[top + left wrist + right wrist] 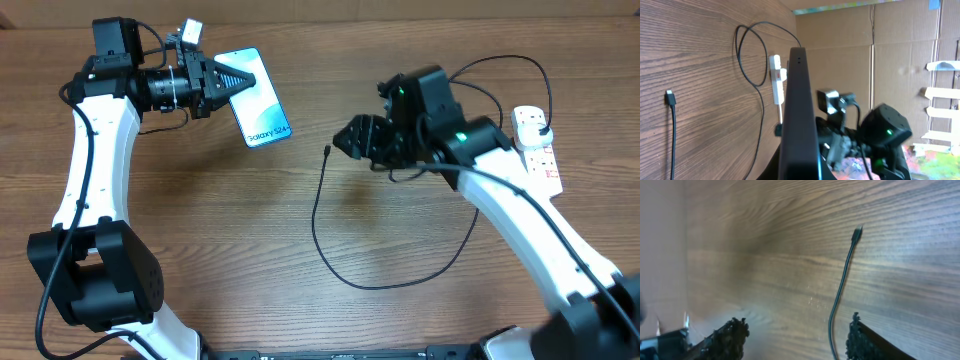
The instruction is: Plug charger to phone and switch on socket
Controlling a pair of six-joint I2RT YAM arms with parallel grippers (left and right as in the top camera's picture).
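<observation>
My left gripper (226, 84) is shut on the phone (257, 103), holding it above the table at the upper left with its blue screen up and tilted. In the left wrist view the phone (799, 95) shows edge-on as a dark slab. The charger cable (330, 240) lies in a loop on the table, and its connector tip (328, 151) rests just left of my right gripper (350, 140). In the right wrist view the cable (840, 290) runs between the open fingers (730, 336), nearer the right one, and the tip (857, 232) lies beyond them. The white socket (540, 152) sits at the far right with the white plug (537, 119) in it.
The socket (776, 80) and the charger tip (670, 97) also show in the left wrist view, with the right arm (882, 135) behind the phone. A cardboard wall (880, 50) bounds the far side. The charger cable trails under the right arm (500, 70) to the socket.
</observation>
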